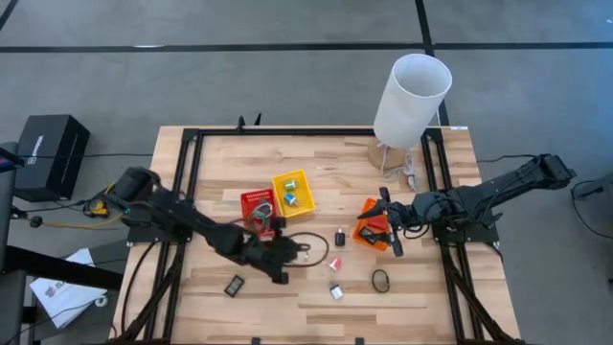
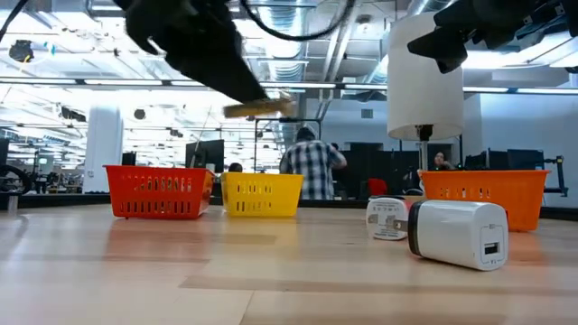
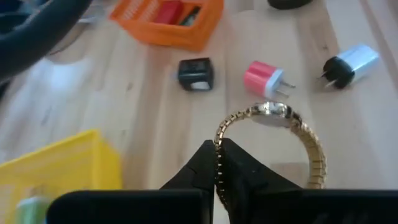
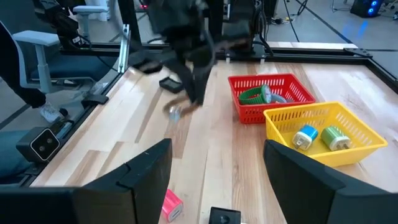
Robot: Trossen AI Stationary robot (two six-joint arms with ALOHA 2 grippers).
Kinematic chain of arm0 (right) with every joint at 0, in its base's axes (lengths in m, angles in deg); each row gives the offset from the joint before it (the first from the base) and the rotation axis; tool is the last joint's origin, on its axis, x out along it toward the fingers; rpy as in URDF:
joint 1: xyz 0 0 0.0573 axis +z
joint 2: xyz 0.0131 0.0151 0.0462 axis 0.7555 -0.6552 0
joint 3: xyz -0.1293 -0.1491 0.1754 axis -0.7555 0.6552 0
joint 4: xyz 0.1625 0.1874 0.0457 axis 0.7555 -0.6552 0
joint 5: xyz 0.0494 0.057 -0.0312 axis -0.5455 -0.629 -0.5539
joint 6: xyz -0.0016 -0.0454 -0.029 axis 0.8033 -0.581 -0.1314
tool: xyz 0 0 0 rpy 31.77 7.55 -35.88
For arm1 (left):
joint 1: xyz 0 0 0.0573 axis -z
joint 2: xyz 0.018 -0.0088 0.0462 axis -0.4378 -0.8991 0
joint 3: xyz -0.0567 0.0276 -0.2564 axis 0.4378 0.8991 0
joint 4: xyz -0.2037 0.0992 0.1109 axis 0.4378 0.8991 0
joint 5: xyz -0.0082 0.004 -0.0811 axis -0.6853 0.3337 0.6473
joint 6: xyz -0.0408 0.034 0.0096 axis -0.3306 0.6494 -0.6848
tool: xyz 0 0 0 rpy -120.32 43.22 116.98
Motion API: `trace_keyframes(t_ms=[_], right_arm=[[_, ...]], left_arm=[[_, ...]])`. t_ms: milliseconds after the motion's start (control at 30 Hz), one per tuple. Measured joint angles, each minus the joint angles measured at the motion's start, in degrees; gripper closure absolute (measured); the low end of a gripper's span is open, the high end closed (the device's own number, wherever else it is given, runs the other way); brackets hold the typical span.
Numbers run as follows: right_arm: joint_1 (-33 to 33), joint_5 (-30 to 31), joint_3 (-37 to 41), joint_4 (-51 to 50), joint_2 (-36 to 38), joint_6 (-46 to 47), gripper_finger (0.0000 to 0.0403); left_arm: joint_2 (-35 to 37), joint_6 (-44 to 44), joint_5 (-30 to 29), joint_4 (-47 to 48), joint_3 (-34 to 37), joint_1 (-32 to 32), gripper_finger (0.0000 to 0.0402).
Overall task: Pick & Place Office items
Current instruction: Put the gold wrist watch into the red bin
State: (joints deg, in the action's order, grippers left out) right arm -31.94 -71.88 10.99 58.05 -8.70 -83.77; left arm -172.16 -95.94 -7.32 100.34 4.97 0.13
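My left gripper (image 1: 287, 252) hangs above the table's middle, just near of the red tray (image 1: 257, 209), shut on a gold watch (image 3: 272, 112) with a stretch band. In the low view the watch (image 2: 260, 108) is well above the tabletop. My right gripper (image 4: 214, 174) stands open and empty over the orange tray (image 1: 374, 228) at the right. A black cube charger (image 3: 196, 73), a pink charger (image 3: 264, 79) and a white-and-black charger (image 3: 351, 62) lie on the wood, along with a black ring (image 1: 381, 281). My left gripper pinches the watch's gold band (image 3: 219, 152) between its two fingers, at the part of the loop opposite the face. The fingers slant down toward the table. The watch sticks out ahead of the fingertips, lifted clear of the table.
The yellow tray (image 1: 293, 192) holds two small plugs and stands beside the red tray. A tall white cylinder (image 1: 412, 101) stands at the far right. A small black item (image 1: 235, 286) lies near the front left. People show beyond the table in the low view.
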Motion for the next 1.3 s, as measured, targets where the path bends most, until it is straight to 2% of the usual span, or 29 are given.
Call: trace_keyframes(t_ms=[267,600,833,967,1133,1300], right_arm=[[0.0,0.0,0.0,0.09,-0.02,0.02,0.0159],[0.0,0.02,0.0,0.54,-2.0,0.02,0.0159],[0.0,0.02,0.0,4.4,-6.48,0.22,0.0159],[-0.04,0.02,-0.84,5.46,-9.1,3.26,0.0159],[-0.13,0.04,-2.91,5.6,-10.12,-1.34,0.0159],[-0.92,0.04,-3.37,5.52,-10.12,-2.38,0.0159]], left_arm=[[12.94,-4.16,-6.92,0.4,12.26,-2.1,0.0394],[25.04,-15.51,-9.24,0.28,27.83,-11.93,0.0393],[27.17,-22.71,-8.42,-0.23,34.5,-17.98,0.0392],[27.15,-24.36,-6.72,-1.23,35.66,-18.36,0.0388],[27.15,-24.38,-4.22,-1.69,35.64,-18.24,0.0369],[27.15,-24.4,-4.11,-1.83,35.64,-18.19,0.0342]])
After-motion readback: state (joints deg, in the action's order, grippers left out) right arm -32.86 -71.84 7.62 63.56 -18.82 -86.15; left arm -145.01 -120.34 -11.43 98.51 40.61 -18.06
